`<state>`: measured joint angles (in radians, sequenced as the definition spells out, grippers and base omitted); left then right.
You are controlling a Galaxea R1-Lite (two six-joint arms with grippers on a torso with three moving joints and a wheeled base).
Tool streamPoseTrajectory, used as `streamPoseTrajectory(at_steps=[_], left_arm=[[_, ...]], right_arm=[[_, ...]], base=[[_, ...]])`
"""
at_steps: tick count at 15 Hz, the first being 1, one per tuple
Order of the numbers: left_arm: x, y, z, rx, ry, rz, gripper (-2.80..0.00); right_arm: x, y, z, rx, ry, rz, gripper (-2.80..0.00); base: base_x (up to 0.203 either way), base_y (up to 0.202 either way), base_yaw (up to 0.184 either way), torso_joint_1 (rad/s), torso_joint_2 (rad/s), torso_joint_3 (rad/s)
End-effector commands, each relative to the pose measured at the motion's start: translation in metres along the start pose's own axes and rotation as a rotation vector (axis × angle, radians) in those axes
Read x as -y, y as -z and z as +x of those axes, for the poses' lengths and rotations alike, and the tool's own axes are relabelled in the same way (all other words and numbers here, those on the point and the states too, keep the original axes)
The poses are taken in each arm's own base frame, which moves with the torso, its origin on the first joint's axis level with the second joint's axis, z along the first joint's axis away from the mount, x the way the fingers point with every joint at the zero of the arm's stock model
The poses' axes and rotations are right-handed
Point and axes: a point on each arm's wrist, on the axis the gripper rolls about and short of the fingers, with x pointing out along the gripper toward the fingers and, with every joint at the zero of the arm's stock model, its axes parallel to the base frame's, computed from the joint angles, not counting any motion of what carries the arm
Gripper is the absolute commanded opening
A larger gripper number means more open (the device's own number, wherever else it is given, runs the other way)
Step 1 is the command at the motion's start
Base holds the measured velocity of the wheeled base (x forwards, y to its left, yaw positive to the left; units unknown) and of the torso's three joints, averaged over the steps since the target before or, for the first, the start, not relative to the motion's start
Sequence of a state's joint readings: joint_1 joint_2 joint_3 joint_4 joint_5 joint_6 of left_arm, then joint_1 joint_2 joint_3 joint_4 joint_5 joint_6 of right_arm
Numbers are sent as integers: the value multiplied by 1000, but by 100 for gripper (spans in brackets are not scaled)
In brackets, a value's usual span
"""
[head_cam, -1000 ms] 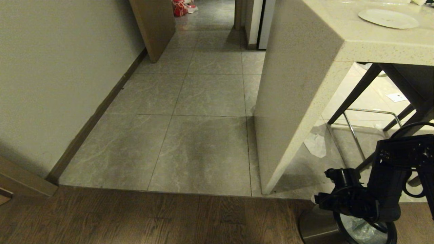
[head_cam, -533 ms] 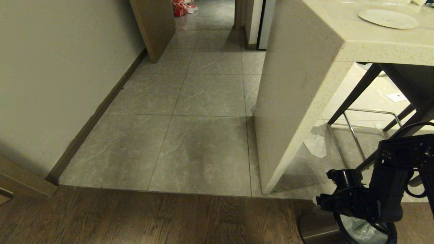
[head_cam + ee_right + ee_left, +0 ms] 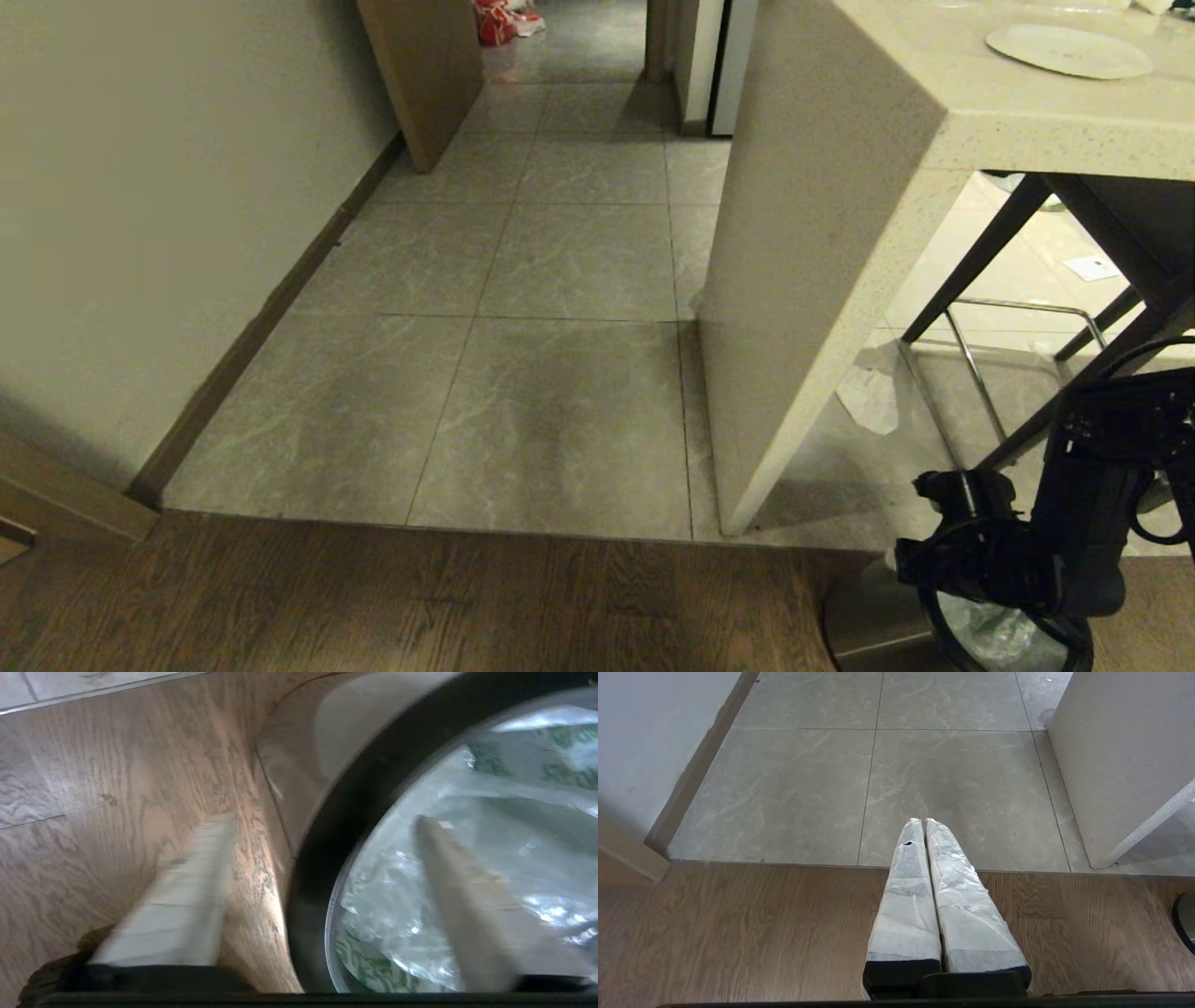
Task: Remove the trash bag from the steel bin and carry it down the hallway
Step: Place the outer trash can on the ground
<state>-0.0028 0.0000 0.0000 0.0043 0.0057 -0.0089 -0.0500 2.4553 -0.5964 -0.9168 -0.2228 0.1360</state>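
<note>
I am at the grab: my right pincer (image 3: 322, 844) stands apart astride the bin (image 3: 299, 765) rim, one finger (image 3: 460, 896) inside over the bag (image 3: 392, 891), which lies in the bin. Next, I judge, pinch bag plastic and lift.

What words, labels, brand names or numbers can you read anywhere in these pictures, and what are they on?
No legible text anywhere.
Trash bag in the steel bin: green print shows through the plastic, too blurred to read.
Red bag at the far end of the hallway: too small to tell any print.
White paper on the floor under the counter: nothing readable.
Plate on the counter: plain.
</note>
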Motion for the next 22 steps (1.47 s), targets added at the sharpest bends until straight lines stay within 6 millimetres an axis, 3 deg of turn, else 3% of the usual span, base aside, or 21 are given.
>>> streamPoseTrajectory(at_steps=[1,15,18,22], left_arm=[[0,0,0,0,0,0,-280],[0,0,0,-2,0,-2,-280],[0,0,0,-2,0,0,-280],[0,0,0,-2,0,0,-280]], right_arm=[[0,-1,-1,8,0,2,-280],[1,-5,-4,49,5,-22,-280],[9,-32,-40,126,6,-2,-280],[16,-45,-72,154,10,6,-280]], base=[[0,0,0,0,0,0],[0,0,0,0,0,0],[0,0,0,0,0,0],[0,0,0,0,0,0]])
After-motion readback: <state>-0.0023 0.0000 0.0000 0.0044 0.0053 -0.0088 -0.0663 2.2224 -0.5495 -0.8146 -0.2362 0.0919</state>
